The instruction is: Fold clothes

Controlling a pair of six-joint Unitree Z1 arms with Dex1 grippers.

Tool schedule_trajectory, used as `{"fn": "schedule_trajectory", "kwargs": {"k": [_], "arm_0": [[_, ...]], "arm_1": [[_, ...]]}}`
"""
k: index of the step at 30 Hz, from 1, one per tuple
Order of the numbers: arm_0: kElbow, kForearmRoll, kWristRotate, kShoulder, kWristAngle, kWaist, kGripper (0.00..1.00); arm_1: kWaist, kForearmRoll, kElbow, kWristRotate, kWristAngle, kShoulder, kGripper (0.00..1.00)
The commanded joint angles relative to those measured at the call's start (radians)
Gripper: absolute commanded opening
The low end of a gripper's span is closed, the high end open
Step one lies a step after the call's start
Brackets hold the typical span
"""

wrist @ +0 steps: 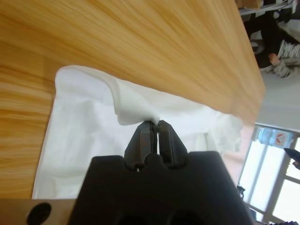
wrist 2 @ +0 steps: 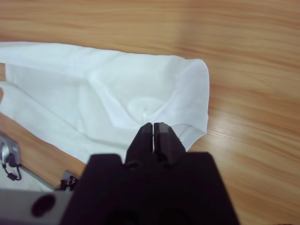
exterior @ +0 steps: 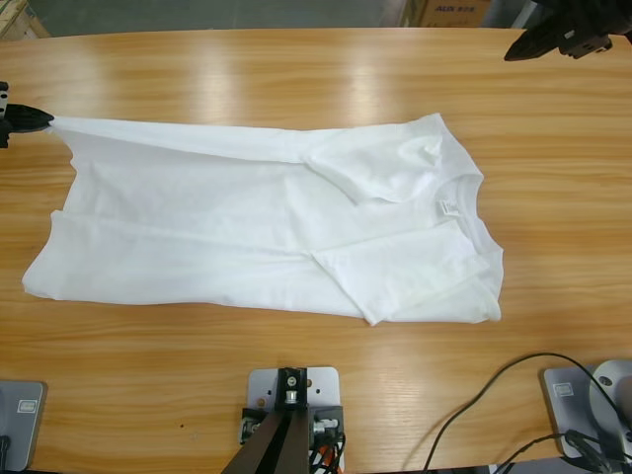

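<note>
The clothes are one white T-shirt lying flat across the wooden table, its collar to the right and both sleeves lying over the body. At the table's far left, my left gripper is shut on the shirt's far hem corner and draws it into a taut point. The left wrist view shows its tips pinching a raised fold of the shirt. My right gripper hangs at the upper right, apart from the shirt. Its jaws are shut on nothing, with the shirt beyond them.
Black cables loop over the table's near right corner. Cardboard boxes stand past the far edge. Bare wood runs along the far side and to the right of the collar.
</note>
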Motion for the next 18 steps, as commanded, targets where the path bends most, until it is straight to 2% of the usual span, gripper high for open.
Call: {"fn": "schedule_trajectory", "kwargs": {"k": [1, 4, 13, 18], "arm_0": [[0.001, 0.019, 0.020, 0.009, -0.020, 0.008, 0.000], [0.001, 0.019, 0.021, 0.017, -0.020, 0.006, 0.000], [0.002, 0.019, 0.028, 0.041, -0.019, 0.002, 0.000], [0.001, 0.019, 0.030, 0.046, -0.017, 0.004, 0.000]], "arm_1": [[-0.001, -0.045, 0.118, 0.003, 0.066, 0.042, 0.883], [0.022, -0.092, 0.187, 0.008, 0.066, 0.045, 0.941], [0.089, -0.213, 0.285, 0.015, 0.065, 0.148, 0.945], [0.148, -0.264, 0.315, 0.016, 0.049, 0.147, 0.930]]}}
